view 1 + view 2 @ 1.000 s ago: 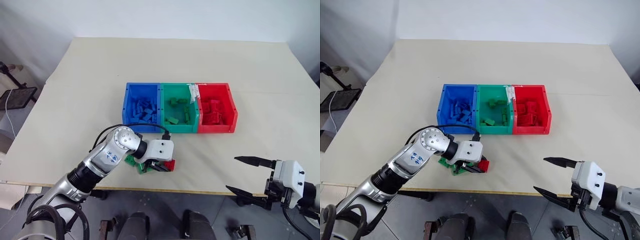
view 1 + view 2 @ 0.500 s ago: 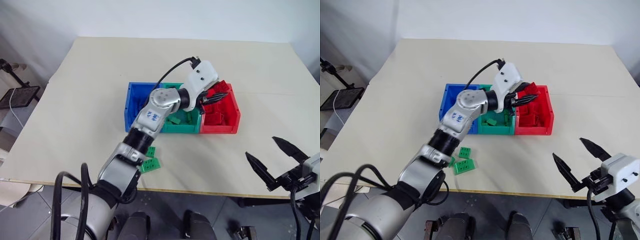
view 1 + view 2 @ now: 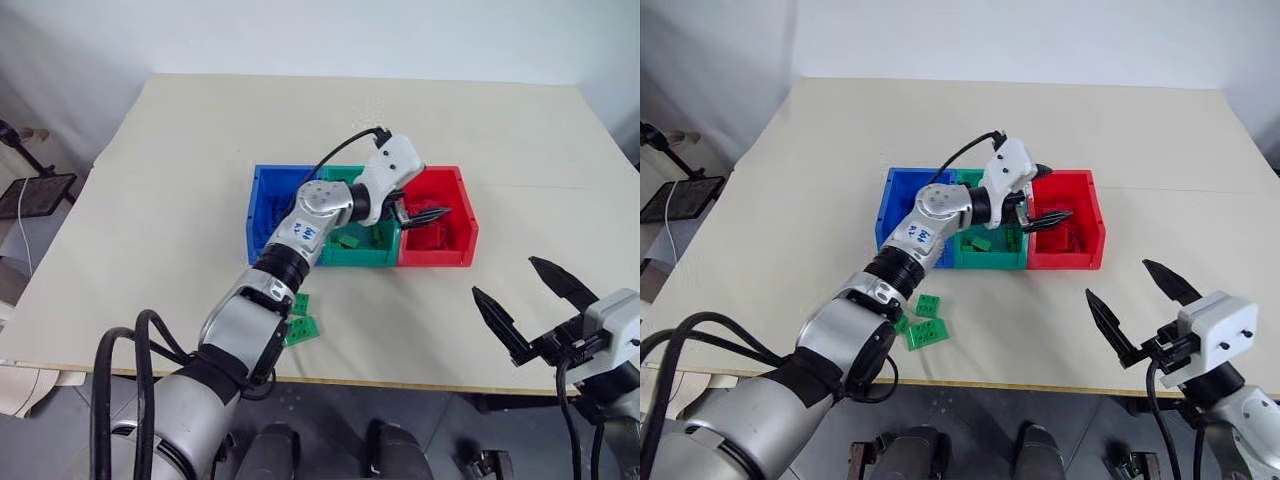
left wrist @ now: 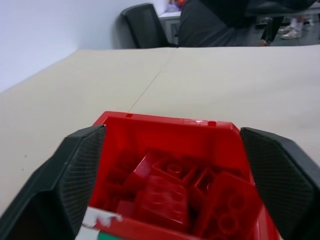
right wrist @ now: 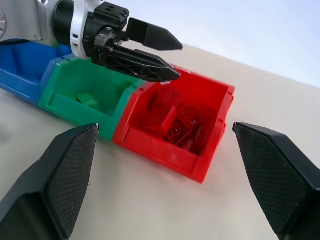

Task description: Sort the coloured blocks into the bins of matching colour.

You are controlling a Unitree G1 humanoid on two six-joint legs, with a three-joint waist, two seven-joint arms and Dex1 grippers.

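My left gripper (image 3: pixel 424 201) hovers open over the red bin (image 3: pixel 436 258), nothing between its fingers (image 4: pixel 75 170). Red blocks (image 4: pixel 170 195) lie heaped inside that bin. The green bin (image 3: pixel 355 258) in the middle holds a few green blocks (image 5: pixel 86 99), and the blue bin (image 3: pixel 256 210) sits at the left end of the row. Three green blocks (image 3: pixel 928 304) lie on the table near its front edge, beside my left arm. My right gripper (image 3: pixel 507 278) stands open and empty over the front right of the table, apart from the bins.
The beige table (image 3: pixel 200 160) stretches wide behind and to both sides of the bins. Its front edge (image 3: pixel 400 382) runs nearer to me than my right gripper. A dark stand (image 3: pixel 30 190) is on the floor at the left.
My left gripper lifted a red block from the pile near the front edge, carried it over the red bin and opened; the block has left its jaws. My right gripper rose and turned.
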